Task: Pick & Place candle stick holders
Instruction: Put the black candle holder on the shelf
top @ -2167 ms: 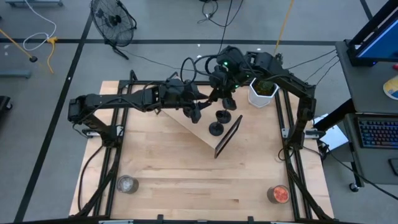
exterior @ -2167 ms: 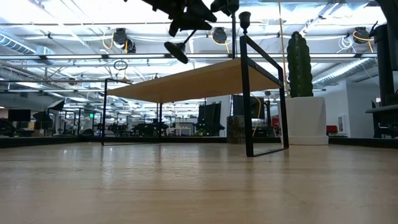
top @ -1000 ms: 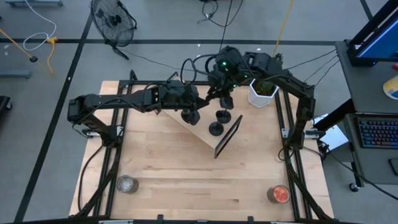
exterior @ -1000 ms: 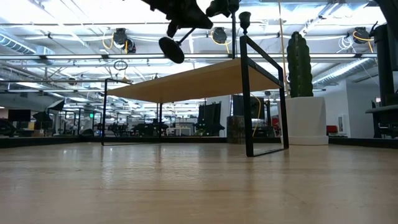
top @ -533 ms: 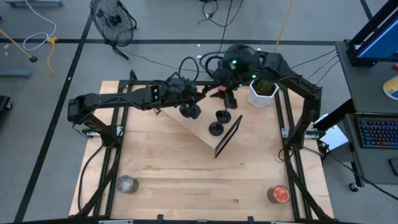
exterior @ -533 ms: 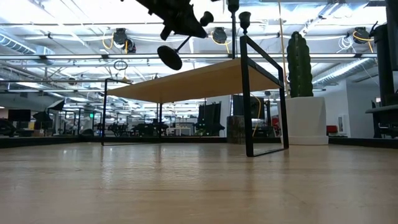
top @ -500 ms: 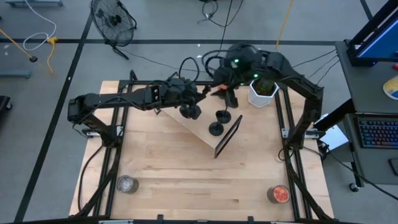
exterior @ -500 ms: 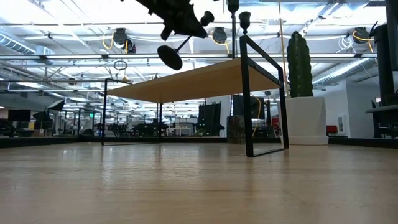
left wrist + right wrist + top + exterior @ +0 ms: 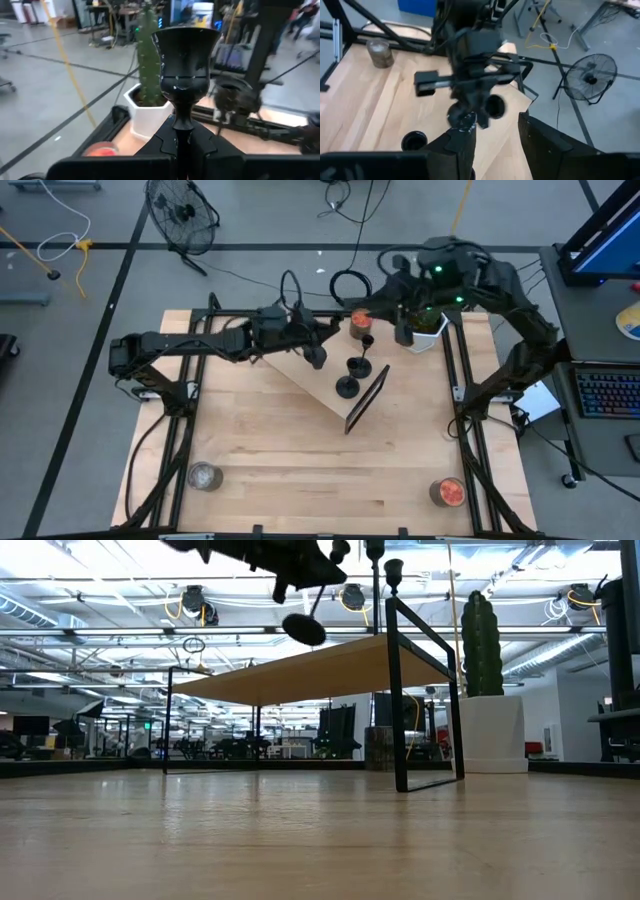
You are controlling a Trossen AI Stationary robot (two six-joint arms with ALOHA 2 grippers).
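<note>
Left gripper: I am gripping 1 candle stick holder by its stem, above the raised shelf.
Axis: stem tilted, base toward the shelf.
Right gripper: fingers apart, holding nothing, near the cactus pot.
Others: 2 holders standing just beside on the shelf.

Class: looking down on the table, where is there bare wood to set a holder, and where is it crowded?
Bare table lies between the grey jar and the orange jar. Crowded: the shelf, where two candle stick holders stand and the left gripper holds a third.
</note>
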